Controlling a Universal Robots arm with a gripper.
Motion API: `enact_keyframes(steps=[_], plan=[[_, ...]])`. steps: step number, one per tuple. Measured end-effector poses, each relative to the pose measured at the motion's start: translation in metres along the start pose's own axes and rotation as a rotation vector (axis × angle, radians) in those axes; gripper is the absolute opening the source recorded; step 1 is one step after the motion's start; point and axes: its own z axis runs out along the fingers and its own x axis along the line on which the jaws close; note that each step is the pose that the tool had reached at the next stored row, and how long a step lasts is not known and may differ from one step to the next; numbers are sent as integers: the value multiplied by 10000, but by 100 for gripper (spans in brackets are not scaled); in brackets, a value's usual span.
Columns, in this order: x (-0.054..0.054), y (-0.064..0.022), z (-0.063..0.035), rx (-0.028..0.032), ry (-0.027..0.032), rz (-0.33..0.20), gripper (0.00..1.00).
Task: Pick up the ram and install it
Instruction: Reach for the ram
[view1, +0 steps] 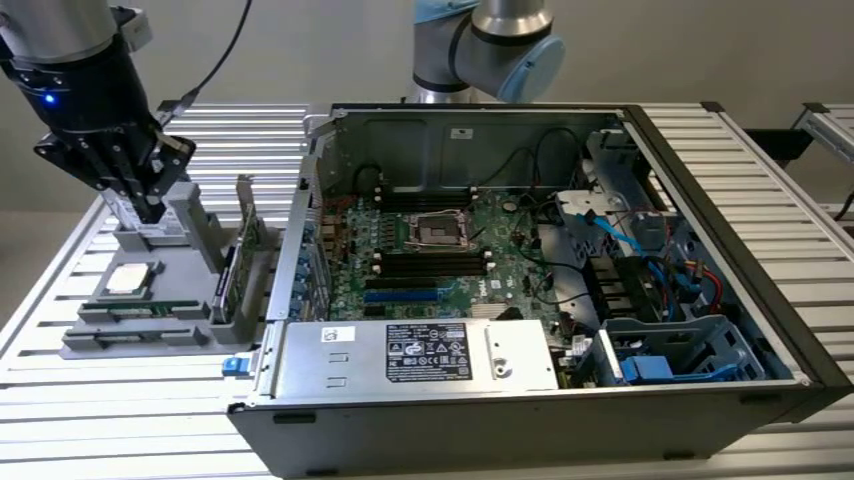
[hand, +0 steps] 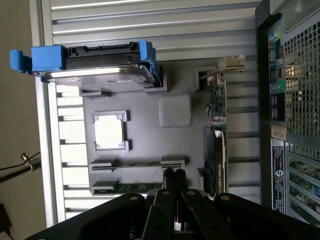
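Note:
A ram (view1: 134, 310) stick, a thin green strip, lies in a slot of the grey fixture tray (view1: 80, 345) at the exterior view's left. In the wrist view the ram (hand: 131, 187) shows as a green edge in the holder nearest my fingers. My gripper (view1: 144, 210) hangs above the far part of the tray, well above the ram. In the wrist view the gripper (hand: 175, 174) is shut, its dark fingers pressed together with nothing seen between them. The open computer case (view1: 747, 260) holds the motherboard (view1: 454, 250) with its black memory slots (view1: 427, 262).
The tray also holds a square silver processor (view1: 127, 280), an upright green expansion card (view1: 247, 255) and a hard drive in a blue caddy (hand: 95, 62). The case wall (view1: 304, 220) rises right beside the tray. A power supply (view1: 414, 352) fills the case's near side.

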Motion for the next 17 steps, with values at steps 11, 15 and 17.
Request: enact_keyframes(steps=[11,15,17], plan=[[49,-201,85,10,82,-52,10],[59,-263,120,16,101,-119,10],[63,-284,138,22,117,-174,10]])
